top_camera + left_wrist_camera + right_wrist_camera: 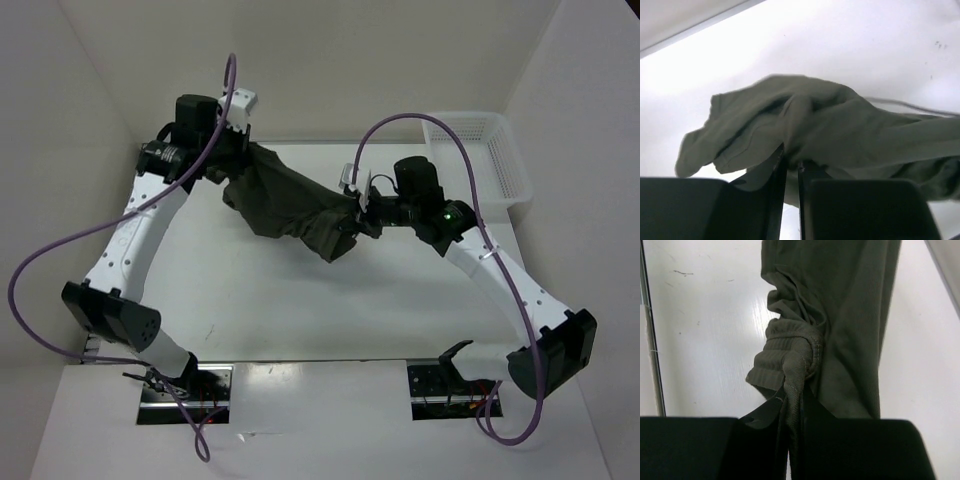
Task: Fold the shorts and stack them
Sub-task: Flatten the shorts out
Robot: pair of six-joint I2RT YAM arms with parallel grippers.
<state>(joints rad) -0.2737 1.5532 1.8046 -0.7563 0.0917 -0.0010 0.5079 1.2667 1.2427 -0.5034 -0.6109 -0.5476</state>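
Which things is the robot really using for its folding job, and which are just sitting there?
For the job:
- the shorts, stretched between the two grippers
- left gripper, shut on the shorts
- right gripper, shut on the shorts

Just sitting there:
- white basket, at the table's far right corner, untouched

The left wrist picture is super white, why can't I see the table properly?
Left wrist view: bright light washes out the table to near white, and the left gripper is a black silhouette; right wrist view: the shorts are sharp, ribbing showing; top view: even, soft light.
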